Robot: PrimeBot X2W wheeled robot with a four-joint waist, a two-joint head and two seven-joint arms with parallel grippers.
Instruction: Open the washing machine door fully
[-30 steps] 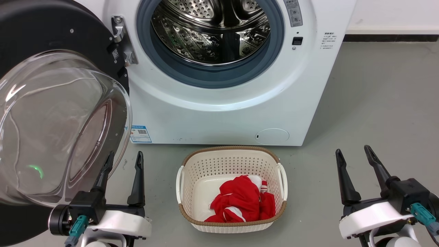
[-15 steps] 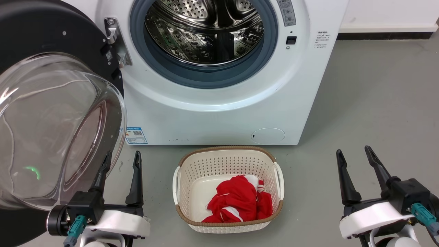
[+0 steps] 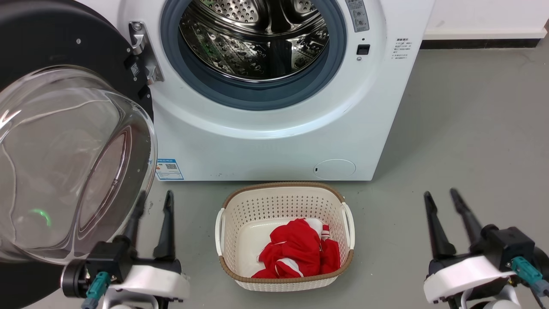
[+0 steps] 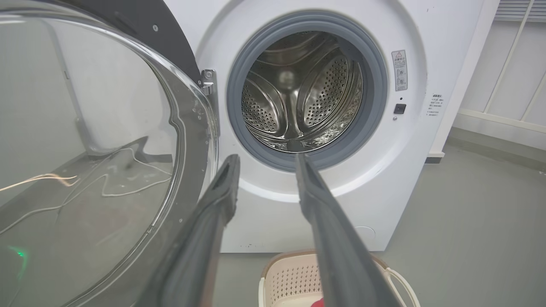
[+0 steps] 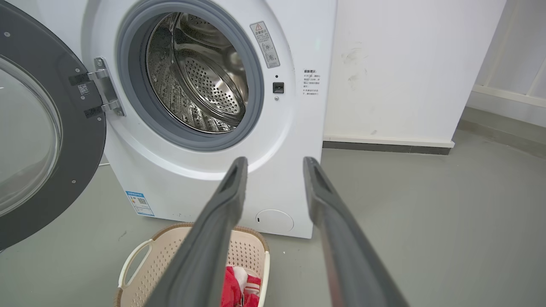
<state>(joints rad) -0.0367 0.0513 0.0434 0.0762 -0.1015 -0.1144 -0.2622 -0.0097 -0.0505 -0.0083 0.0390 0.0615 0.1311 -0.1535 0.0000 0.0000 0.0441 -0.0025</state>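
Observation:
The washing machine door (image 3: 64, 141), glossy black with a bulging clear glass bowl, stands swung wide open on its hinge (image 3: 141, 53) at the left of the white machine (image 3: 279, 137). It also shows in the left wrist view as the door (image 4: 85, 170) and in the right wrist view as the door (image 5: 38, 140). The steel drum (image 3: 253, 38) is exposed. My left gripper (image 3: 154, 199) is open low at the left, just right of the glass bowl, holding nothing. My right gripper (image 3: 441, 195) is open at the lower right, away from the machine.
A cream basket (image 3: 284, 197) with a red and white cloth (image 3: 300, 253) in it sits on the grey floor in front of the machine, between my grippers. Bare floor (image 3: 472, 128) stretches to the right, up to a white wall with a dark skirting (image 3: 480, 43).
Both grippers have sunk slightly lower in the view and their fingers stand a little closer together. The camera shifted a bit, sliding the machine leftward in the picture. The door has not visibly moved.

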